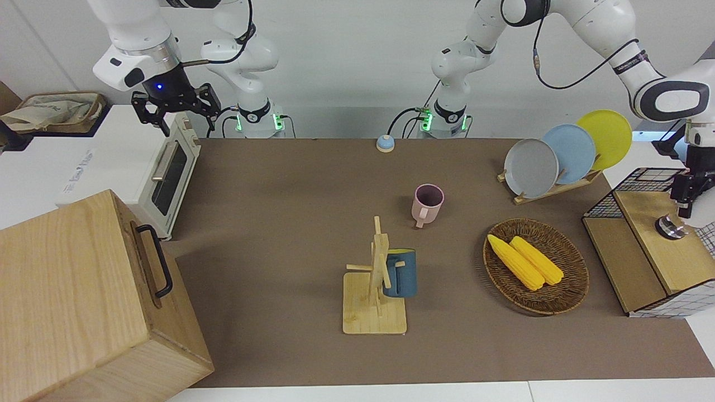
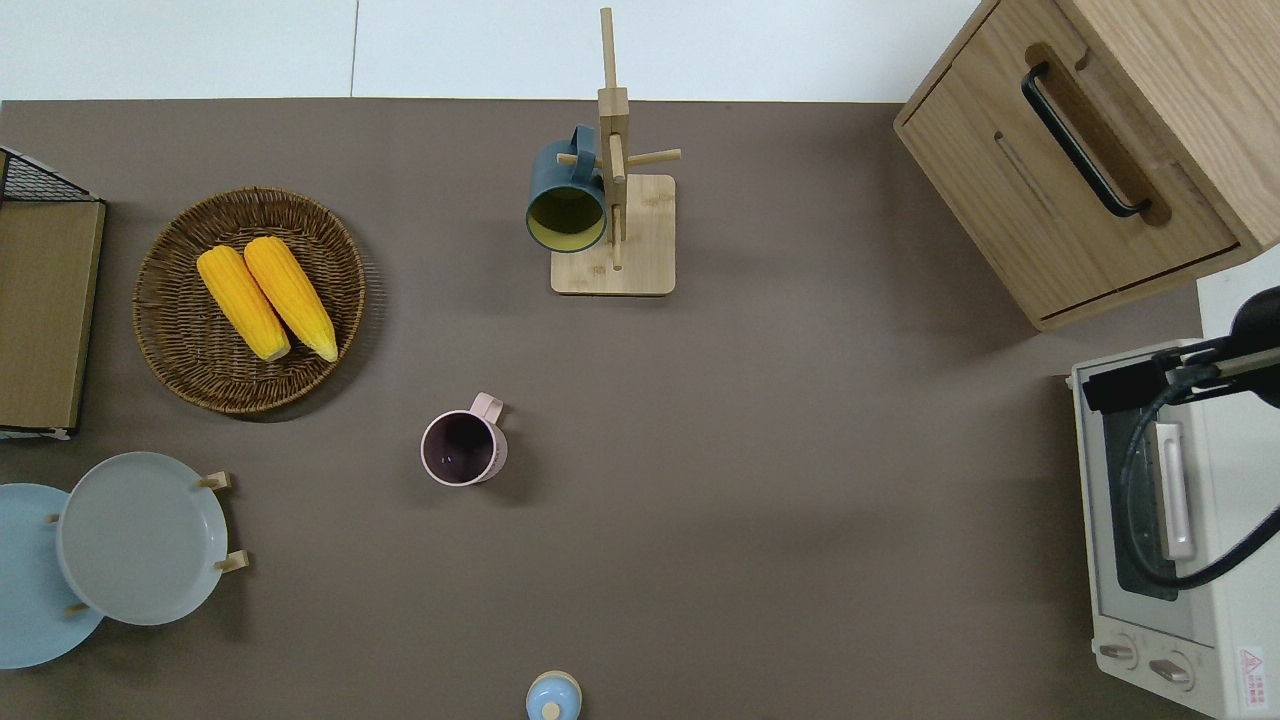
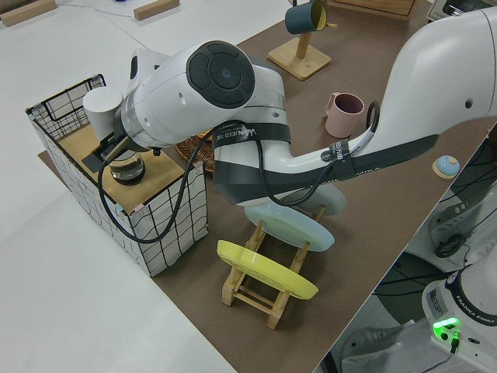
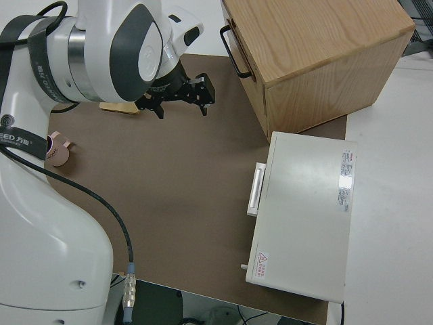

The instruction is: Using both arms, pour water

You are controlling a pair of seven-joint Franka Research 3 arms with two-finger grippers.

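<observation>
While the pink mug (image 1: 428, 204) stands upright on the brown mat (image 1: 290, 223) near the middle of the table, both arms are away at opposite ends. The left gripper (image 1: 683, 202) hangs over the wooden top of a wire crate (image 3: 124, 198) at the left arm's end, just above a small glass vessel with a metal rim (image 3: 126, 168); the arm's wrist covers much of it in the left side view, and whether the fingers are closed on it cannot be told. The right gripper (image 1: 174, 109) is raised by the white toaster oven (image 1: 167, 170), its fingers spread wide and holding nothing; the overhead view cuts it off at the frame edge. A dark blue mug (image 2: 566, 200) hangs on the wooden mug tree (image 2: 614, 215), farther from the robots than the pink mug. Two corn cobs (image 1: 525, 261) lie in a wicker basket (image 1: 570, 290). Grey, blue and yellow plates (image 1: 564, 151) lean in a rack, partly cropped overhead. A large wooden cabinet (image 1: 84, 301) is cut off at the corner.
</observation>
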